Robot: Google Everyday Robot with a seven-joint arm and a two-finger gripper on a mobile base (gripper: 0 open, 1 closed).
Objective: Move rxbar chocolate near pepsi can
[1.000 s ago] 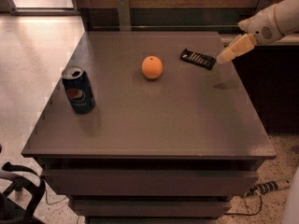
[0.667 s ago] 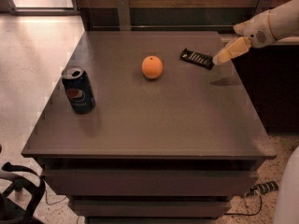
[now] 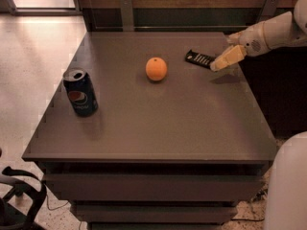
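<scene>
The rxbar chocolate (image 3: 200, 59) is a thin black bar with white lettering, lying flat at the back right of the grey table (image 3: 158, 119). The pepsi can (image 3: 80, 92) stands upright near the table's left edge, far from the bar. My gripper (image 3: 222, 62) comes in from the right on a white arm, its tan tip just right of the bar's right end and close above the tabletop.
An orange (image 3: 156, 69) sits between the bar and the can, left of the bar. A wooden wall panel with metal brackets runs behind the table. A black chair base (image 3: 19, 200) is at the lower left on the floor.
My gripper has moved left and a little down, closing in on the bar's right end. The bar, orange and can have not moved.
</scene>
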